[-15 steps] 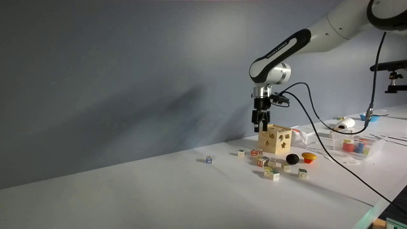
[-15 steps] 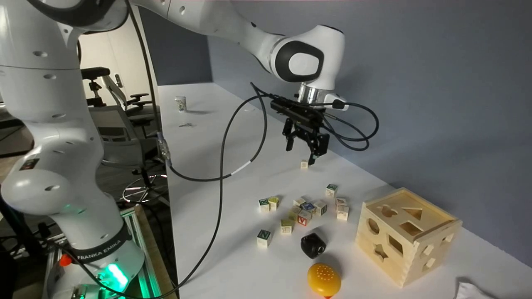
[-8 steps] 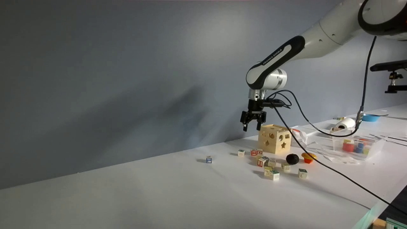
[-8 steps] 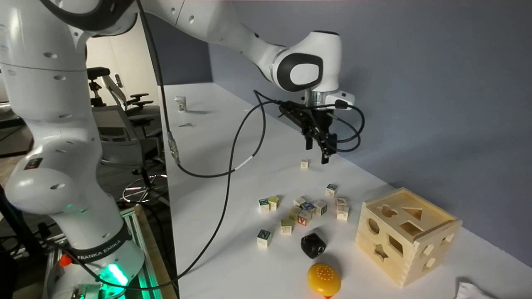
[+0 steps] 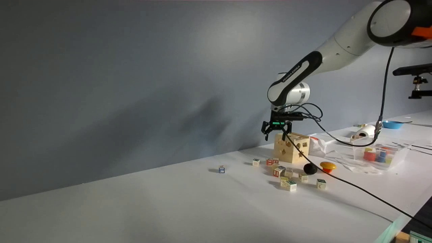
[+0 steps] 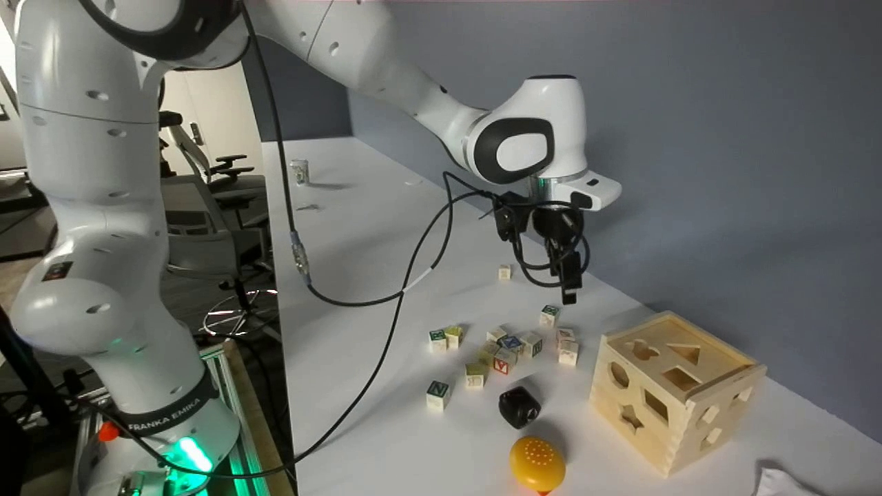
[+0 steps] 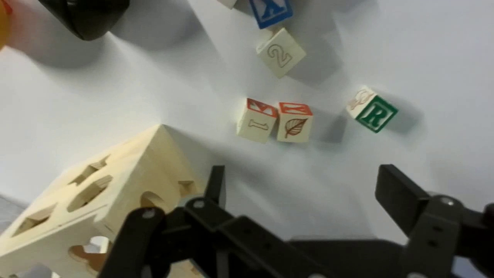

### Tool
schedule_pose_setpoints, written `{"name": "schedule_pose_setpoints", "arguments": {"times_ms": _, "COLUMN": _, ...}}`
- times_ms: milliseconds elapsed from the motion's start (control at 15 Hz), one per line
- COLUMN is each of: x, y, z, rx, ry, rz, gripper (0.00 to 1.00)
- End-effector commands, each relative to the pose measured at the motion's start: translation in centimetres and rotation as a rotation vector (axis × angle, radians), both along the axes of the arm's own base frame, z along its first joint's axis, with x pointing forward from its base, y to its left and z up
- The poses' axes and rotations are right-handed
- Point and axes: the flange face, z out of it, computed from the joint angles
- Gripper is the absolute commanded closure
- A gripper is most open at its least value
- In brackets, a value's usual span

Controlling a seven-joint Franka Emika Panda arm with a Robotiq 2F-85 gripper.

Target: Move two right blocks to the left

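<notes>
The blocks are tiny pale tan cubes with coloured letters. In the wrist view two red-lettered blocks stand side by side, one (image 7: pixel 256 122) and its neighbour (image 7: pixel 294 124). A green R block (image 7: pixel 372 110) lies to their right. The pair (image 5: pixel 272 162) and the R block (image 5: pixel 256 162) show in an exterior view, with a lone block (image 5: pixel 221 169) further left. More blocks (image 6: pixel 504 359) sit in a loose cluster. My gripper (image 7: pixel 305 183) is open and empty above the table, beside the wooden box. It shows in both exterior views (image 5: pixel 275 136) (image 6: pixel 566 279); one finger is hidden in the latter.
The wooden box with holes (image 6: pixel 675 393) stands by the wall, close to the gripper (image 7: pixel 154 166). A black round piece (image 6: pixel 519 407) and a yellow-topped piece (image 6: pixel 537 463) lie near it. A clear bin (image 5: pixel 398 158) stands behind. The arm's cable (image 5: pixel 354 185) hangs across the scene.
The arm has come lower and the wrist has turned. In an exterior view the gripper has moved right and down toward the R block and box. The blocks have not moved.
</notes>
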Motion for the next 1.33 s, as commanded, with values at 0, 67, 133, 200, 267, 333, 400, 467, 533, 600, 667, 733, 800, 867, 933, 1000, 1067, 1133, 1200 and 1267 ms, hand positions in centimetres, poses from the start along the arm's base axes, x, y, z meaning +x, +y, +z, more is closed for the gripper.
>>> {"name": "schedule_pose_setpoints", "arguments": {"times_ms": 0, "x": 0.0, "y": -1.3, "z": -2.7, "rx": -0.083, "ry": 0.029, "rz": -0.175, "gripper": 0.00}}
{"name": "schedule_pose_setpoints", "arguments": {"times_ms": 67, "x": 0.0, "y": -1.6, "z": -3.6, "rx": -0.106, "ry": 0.055, "rz": -0.222, "gripper": 0.00}}
{"name": "schedule_pose_setpoints", "arguments": {"times_ms": 133, "x": 0.1, "y": -1.9, "z": -4.5, "rx": -0.128, "ry": 0.083, "rz": -0.269, "gripper": 0.00}}
{"name": "schedule_pose_setpoints", "arguments": {"times_ms": 200, "x": 0.1, "y": -1.9, "z": -5.4, "rx": -0.147, "ry": 0.111, "rz": -0.315, "gripper": 0.00}}
{"name": "schedule_pose_setpoints", "arguments": {"times_ms": 267, "x": 0.1, "y": -2.0, "z": -6.3, "rx": -0.160, "ry": 0.151, "rz": -0.355, "gripper": 0.00}}
{"name": "schedule_pose_setpoints", "arguments": {"times_ms": 333, "x": 0.0, "y": -1.7, "z": -7.3, "rx": -0.159, "ry": 0.190, "rz": -0.381, "gripper": 0.00}}
{"name": "schedule_pose_setpoints", "arguments": {"times_ms": 400, "x": 0.1, "y": -1.5, "z": -7.7, "rx": -0.139, "ry": 0.211, "rz": -0.378, "gripper": 0.00}}
{"name": "schedule_pose_setpoints", "arguments": {"times_ms": 467, "x": 0.2, "y": -1.1, "z": -8.2, "rx": -0.111, "ry": 0.224, "rz": -0.364, "gripper": 0.00}}
{"name": "schedule_pose_setpoints", "arguments": {"times_ms": 533, "x": 0.4, "y": -0.8, "z": -8.5, "rx": -0.103, "ry": 0.227, "rz": -0.352, "gripper": 0.00}}
{"name": "schedule_pose_setpoints", "arguments": {"times_ms": 600, "x": 0.7, "y": -0.7, "z": -8.7, "rx": -0.102, "ry": 0.217, "rz": -0.333, "gripper": 0.00}}
{"name": "schedule_pose_setpoints", "arguments": {"times_ms": 667, "x": 1.0, "y": -0.5, "z": -8.8, "rx": -0.102, "ry": 0.199, "rz": -0.325, "gripper": 0.00}}
{"name": "schedule_pose_setpoints", "arguments": {"times_ms": 733, "x": 1.2, "y": -0.4, "z": -8.7, "rx": -0.098, "ry": 0.189, "rz": -0.304, "gripper": 0.00}}
{"name": "schedule_pose_setpoints", "arguments": {"times_ms": 800, "x": 1.4, "y": -0.4, "z": -8.7, "rx": -0.102, "ry": 0.170, "rz": -0.290, "gripper": 0.00}}
{"name": "schedule_pose_setpoints", "arguments": {"times_ms": 867, "x": 1.5, "y": -0.5, "z": -8.6, "rx": -0.088, "ry": 0.161, "rz": -0.275, "gripper": 0.00}}
{"name": "schedule_pose_setpoints", "arguments": {"times_ms": 933, "x": 1.6, "y": -0.5, "z": -8.6, "rx": -0.072, "ry": 0.151, "rz": -0.259, "gripper": 0.00}}
{"name": "schedule_pose_setpoints", "arguments": {"times_ms": 1000, "x": 1.7, "y": -0.6, "z": -8.6, "rx": -0.050, "ry": 0.138, "rz": -0.246, "gripper": 0.00}}
{"name": "schedule_pose_setpoints", "arguments": {"times_ms": 1067, "x": 1.6, "y": -0.7, "z": -8.6, "rx": -0.024, "ry": 0.131, "rz": -0.230, "gripper": 0.00}}
{"name": "schedule_pose_setpoints", "arguments": {"times_ms": 1133, "x": 1.6, "y": -0.8, "z": -8.7, "rx": -0.006, "ry": 0.121, "rz": -0.218, "gripper": 0.00}}
{"name": "schedule_pose_setpoints", "arguments": {"times_ms": 1200, "x": 1.6, "y": -0.7, "z": -8.8, "rx": 0.007, "ry": 0.106, "rz": -0.207, "gripper": 0.00}}
{"name": "schedule_pose_setpoints", "arguments": {"times_ms": 1267, "x": 1.6, "y": -0.8, "z": -8.7, "rx": -0.004, "ry": 0.082, "rz": -0.220, "gripper": 0.00}}
